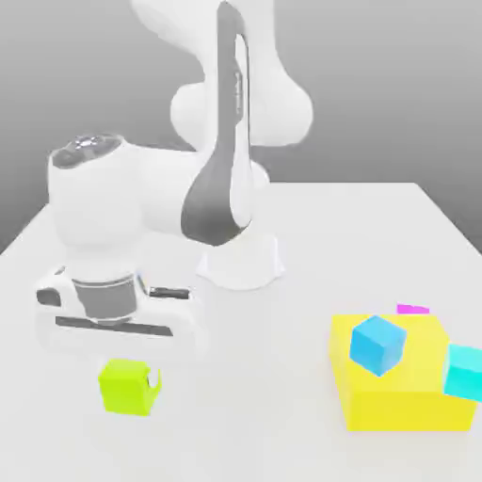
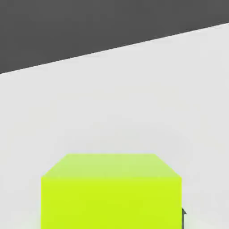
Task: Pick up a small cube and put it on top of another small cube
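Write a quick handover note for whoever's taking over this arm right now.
Gripper: shut on the lime cube, down low at the exterior view's left.
Other pieces: the blue cube is on the big yellow block at the exterior view's right, with the cyan cube at that block's right side.
Done: lime cube gripped.
Left: carry it over, set it on another small cube, release. Which cube is meant isn't stated, so confirm first.

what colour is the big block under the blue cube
Yellow; the block shows best in the exterior view.

Small lime-green cube [image 1: 125, 387] under tool [image 1: 128, 372]
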